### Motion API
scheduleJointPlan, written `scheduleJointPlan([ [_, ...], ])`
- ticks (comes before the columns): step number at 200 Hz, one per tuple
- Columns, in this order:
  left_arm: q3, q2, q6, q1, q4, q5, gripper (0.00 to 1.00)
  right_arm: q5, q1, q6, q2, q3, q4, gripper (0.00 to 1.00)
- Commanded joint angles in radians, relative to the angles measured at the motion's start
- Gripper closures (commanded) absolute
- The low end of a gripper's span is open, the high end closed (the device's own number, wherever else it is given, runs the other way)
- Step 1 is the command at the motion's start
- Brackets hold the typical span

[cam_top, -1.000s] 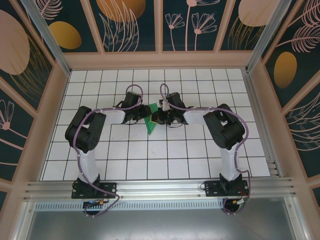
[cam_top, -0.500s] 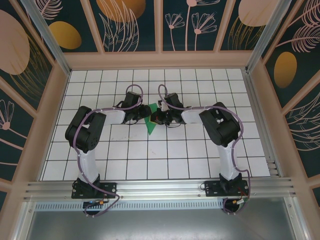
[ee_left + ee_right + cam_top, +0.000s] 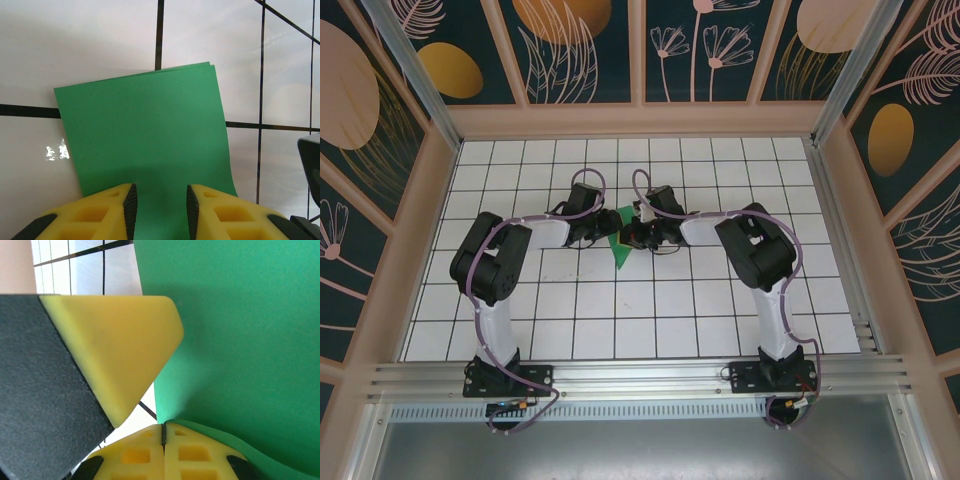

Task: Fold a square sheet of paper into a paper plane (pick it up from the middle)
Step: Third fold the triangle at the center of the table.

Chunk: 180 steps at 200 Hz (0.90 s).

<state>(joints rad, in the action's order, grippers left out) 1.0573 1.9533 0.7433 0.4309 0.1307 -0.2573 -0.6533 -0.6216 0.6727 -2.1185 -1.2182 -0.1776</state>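
Note:
The square sheet of paper (image 3: 617, 242) is bright green and lies folded on the white grid table between the two grippers. In the left wrist view the paper (image 3: 145, 135) lies flat with two layers showing at its far edge. My left gripper (image 3: 160, 212) hovers over its near edge, jaws apart, nothing pinched. My right gripper (image 3: 163, 432) is shut, its tips at the edge of the paper (image 3: 240, 340). A green flap curls over its right finger. Whether paper is pinched in the seam I cannot tell. In the top view, left gripper (image 3: 604, 229) and right gripper (image 3: 631, 236) almost touch.
A yellow finger of the left gripper (image 3: 112, 347) stands very close to my right fingertips. The right gripper's dark body (image 3: 311, 162) shows at the right edge of the left wrist view. Wooden walls (image 3: 640, 120) ring the grid table (image 3: 650, 310).
The right arm's elbow has drifted slightly to the left. Both grippers and the paper stay almost where they were.

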Motion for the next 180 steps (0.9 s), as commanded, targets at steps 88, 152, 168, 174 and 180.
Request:
scheduleJointPlan([
  [88,0.012,0.028,-0.016,-0.003,-0.025,-0.02,0.66,-0.016,-0.013,-0.055,-0.046,-0.061,0.025,1.0],
  [152,0.01,0.016,-0.009,-0.003,-0.026,-0.01,0.72,-0.008,-0.013,-0.044,-0.059,-0.064,0.02,1.0],
  [168,0.011,0.015,-0.01,-0.003,-0.03,-0.007,0.73,-0.005,-0.011,-0.042,-0.059,-0.064,0.02,1.0],
  [174,0.011,0.014,-0.009,-0.003,-0.03,-0.006,0.73,-0.003,-0.012,-0.042,-0.058,-0.064,0.02,1.0],
  [180,0.009,0.012,-0.009,-0.003,-0.031,-0.004,0.74,0.0,-0.012,-0.042,-0.059,-0.064,0.022,1.0],
])
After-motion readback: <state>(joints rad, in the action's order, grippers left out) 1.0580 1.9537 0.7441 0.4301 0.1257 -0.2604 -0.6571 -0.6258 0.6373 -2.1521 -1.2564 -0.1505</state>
